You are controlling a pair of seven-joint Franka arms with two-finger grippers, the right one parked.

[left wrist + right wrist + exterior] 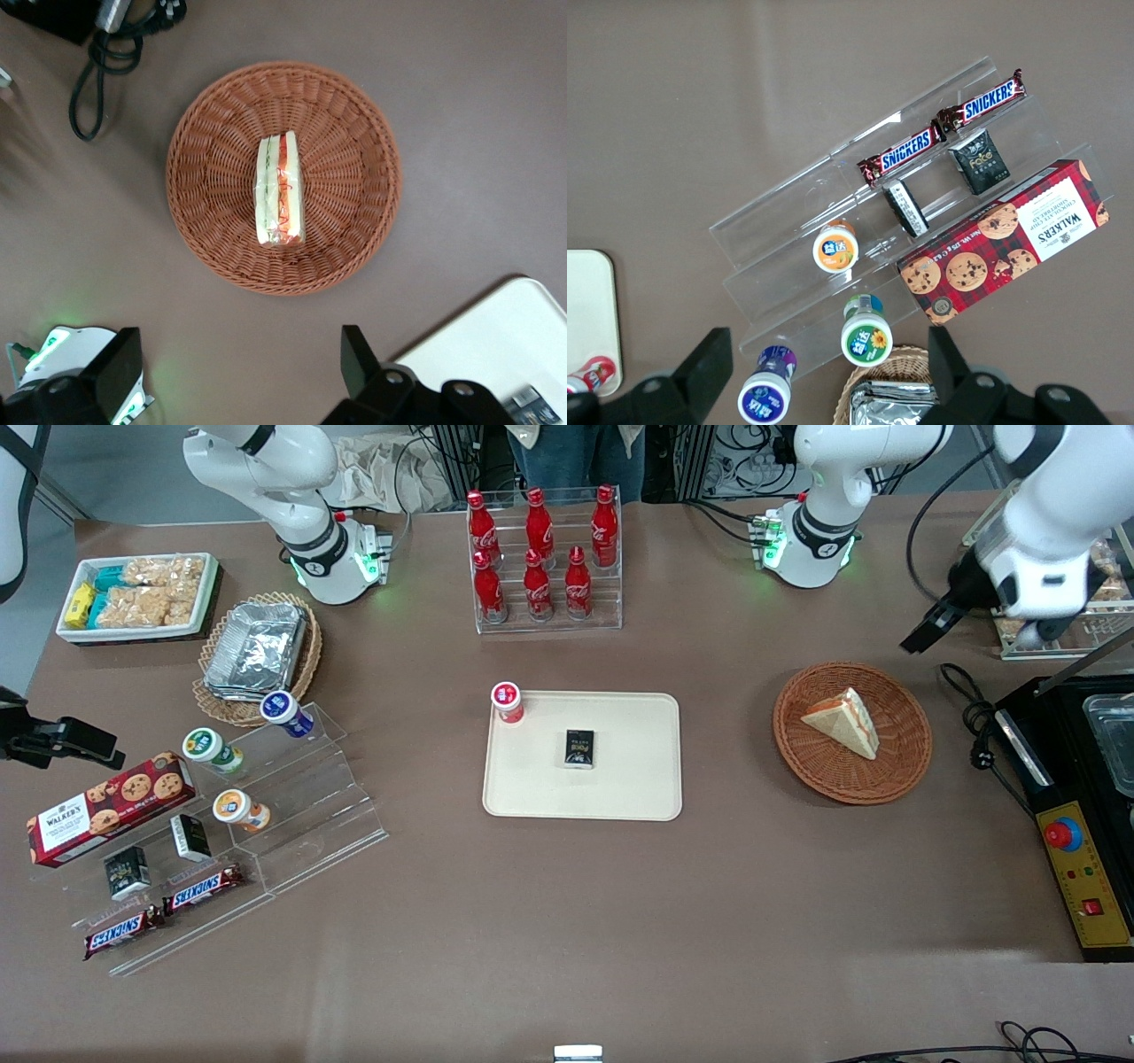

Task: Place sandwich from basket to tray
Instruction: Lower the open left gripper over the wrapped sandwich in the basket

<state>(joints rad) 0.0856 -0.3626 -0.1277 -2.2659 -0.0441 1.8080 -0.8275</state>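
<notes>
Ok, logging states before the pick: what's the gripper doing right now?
Gripper: open, holding nothing, hovering above the table beside the basket; the sandwich lies in the basket, untouched.

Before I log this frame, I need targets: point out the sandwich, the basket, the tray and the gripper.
sandwich [280, 189], left wrist view, its layered cut edge.
basket [904, 717], front view, woven wall.
tray [638, 771], front view, floor.
gripper [239, 363], left wrist view, between open fingertips, above the table.

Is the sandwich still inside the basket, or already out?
Inside: the sandwich lies in the basket; the open gripper hangs above, apart from it.
</notes>
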